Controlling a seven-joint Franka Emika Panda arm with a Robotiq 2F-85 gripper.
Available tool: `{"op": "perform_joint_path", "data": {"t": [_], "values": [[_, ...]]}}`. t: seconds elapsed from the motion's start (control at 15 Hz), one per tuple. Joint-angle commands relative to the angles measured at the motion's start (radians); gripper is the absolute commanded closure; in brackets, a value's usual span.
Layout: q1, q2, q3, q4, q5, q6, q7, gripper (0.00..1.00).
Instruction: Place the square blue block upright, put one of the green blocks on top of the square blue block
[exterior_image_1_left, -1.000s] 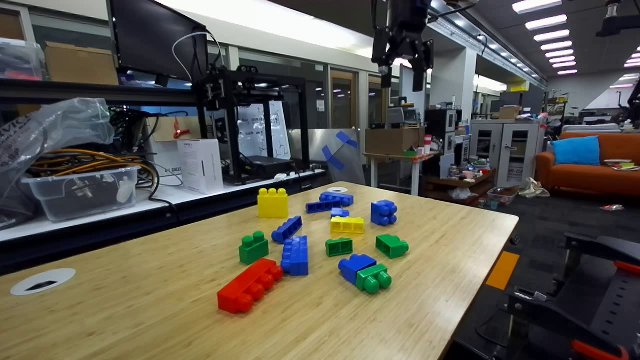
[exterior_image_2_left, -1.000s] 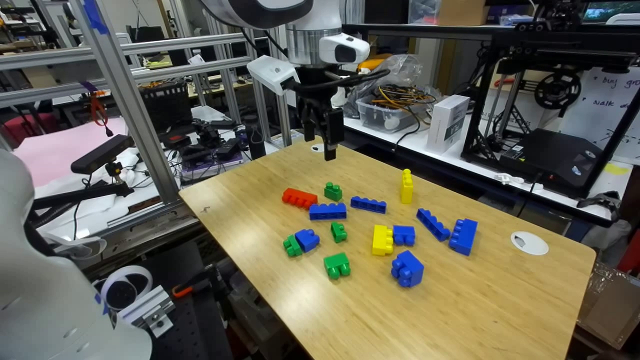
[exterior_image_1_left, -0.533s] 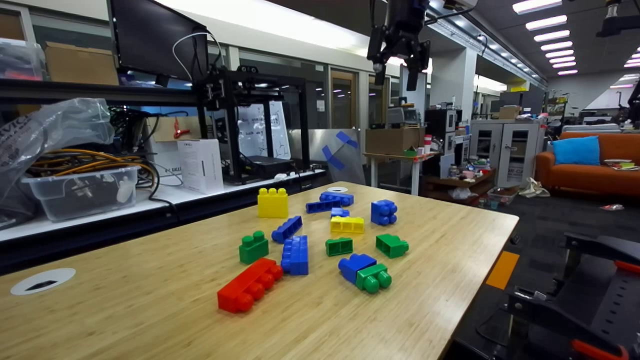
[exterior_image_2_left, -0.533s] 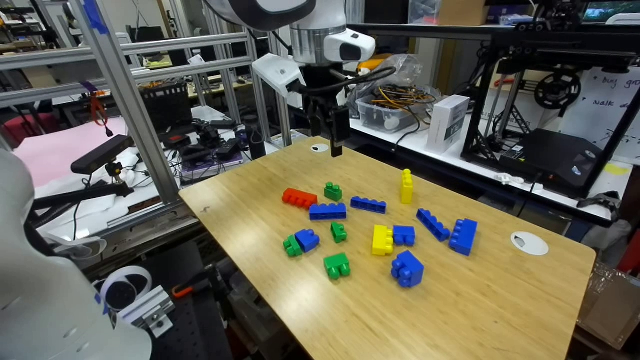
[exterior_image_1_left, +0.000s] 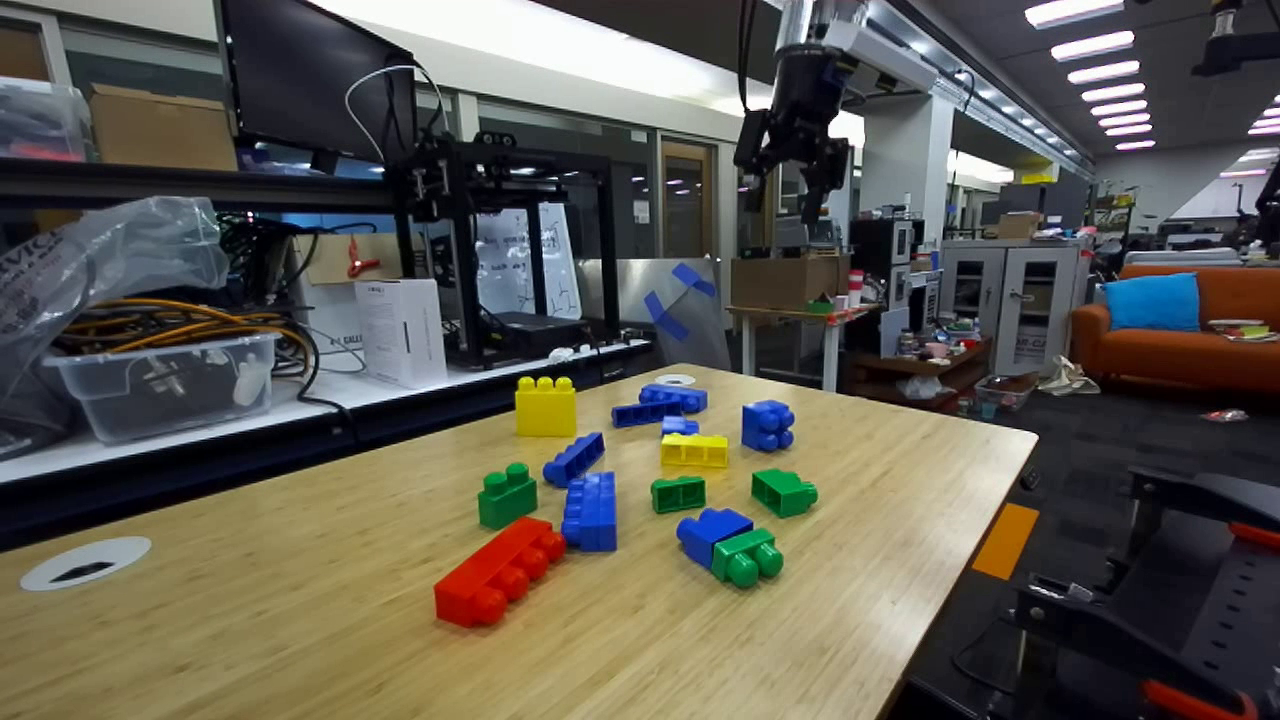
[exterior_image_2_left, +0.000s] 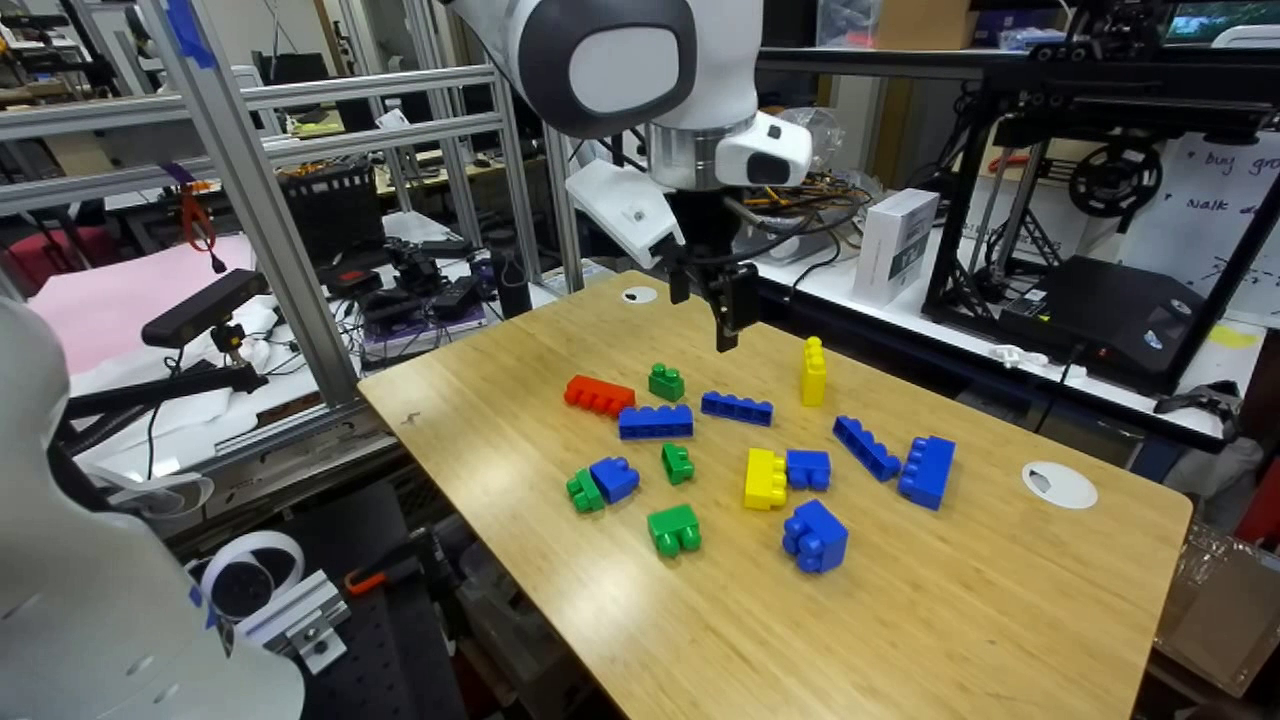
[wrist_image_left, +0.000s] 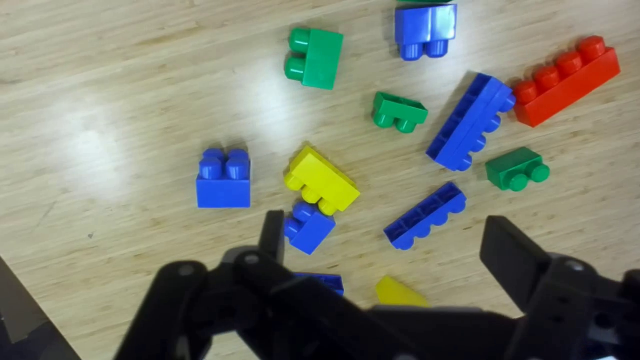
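The square blue block (exterior_image_2_left: 815, 538) lies on its side on the table, its studs pointing sideways; the wrist view has this blue block (wrist_image_left: 223, 192) left of the jaws. A small green block (wrist_image_left: 400, 111) rests on its side near the middle of the bricks, its hollow underside facing an exterior view (exterior_image_1_left: 679, 494). Another low green block (exterior_image_2_left: 665, 382) stands with its studs up beside the red brick. My gripper (exterior_image_2_left: 703, 318) hangs well above the table, its fingers (wrist_image_left: 515, 260) wide apart. Nothing is held between them, and it touches no brick.
A chunkier green brick (exterior_image_2_left: 674, 530) and a joined blue-green pair (exterior_image_2_left: 603, 485) lie near the table's edge. A yellow brick (wrist_image_left: 322, 180) touches a small blue brick (wrist_image_left: 310, 230). Long blue bricks (exterior_image_2_left: 655, 423), a red brick (exterior_image_2_left: 600, 395) and an upright yellow brick (exterior_image_2_left: 813, 372) are around.
The arm has swung over the table, carrying the gripper rightward and lower in an exterior view, with its tilt changed. The gripper has stayed open. All bricks lie where they were.
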Motion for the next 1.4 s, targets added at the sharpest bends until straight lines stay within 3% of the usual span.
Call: {"op": "perform_joint_path", "data": {"t": [0.0, 0.73, 1.33], "values": [[-0.028, 0.109, 0.004, 0.057, -0.016, 0.028, -0.005, 0.00], [-0.054, 0.414, -0.025, 0.201, -0.238, 0.133, 0.136, 0.00], [-0.063, 0.446, -0.024, 0.220, -0.245, 0.128, 0.149, 0.00]]}}
